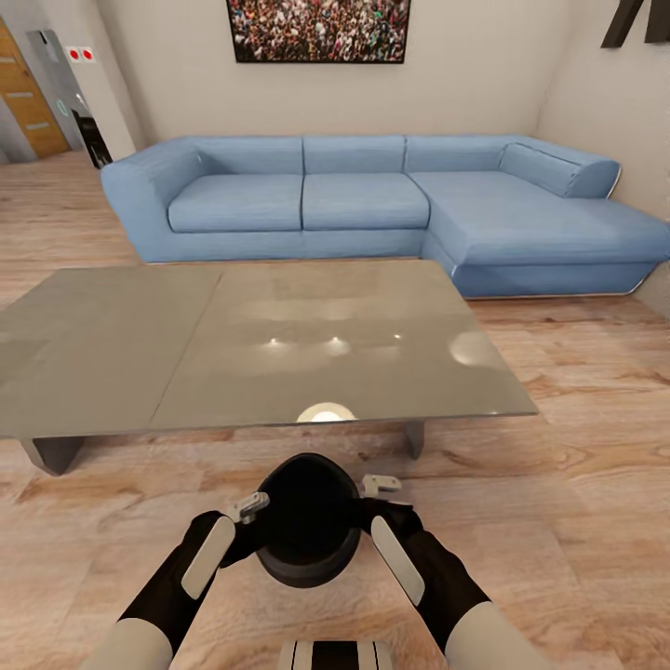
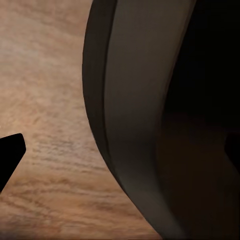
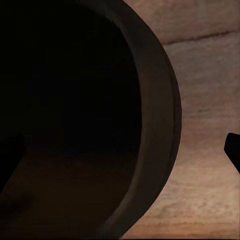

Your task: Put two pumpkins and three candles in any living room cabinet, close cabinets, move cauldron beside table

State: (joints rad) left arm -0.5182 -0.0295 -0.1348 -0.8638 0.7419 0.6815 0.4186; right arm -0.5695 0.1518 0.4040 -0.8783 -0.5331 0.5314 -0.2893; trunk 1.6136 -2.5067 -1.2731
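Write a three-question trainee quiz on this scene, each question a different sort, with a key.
1. True or false: the cauldron stands on the grey table.
2. Multiple choice: the cauldron is held by A) the left gripper alone, B) the right gripper alone, C) both grippers, one at each side of its rim.
3. Fill in: behind the table stands a blue ____.

Key: 1 false, it is in front of the table, above the wood floor. 2 C. 3 sofa.

Bright, even light; table (image 1: 140,344) glare spots.
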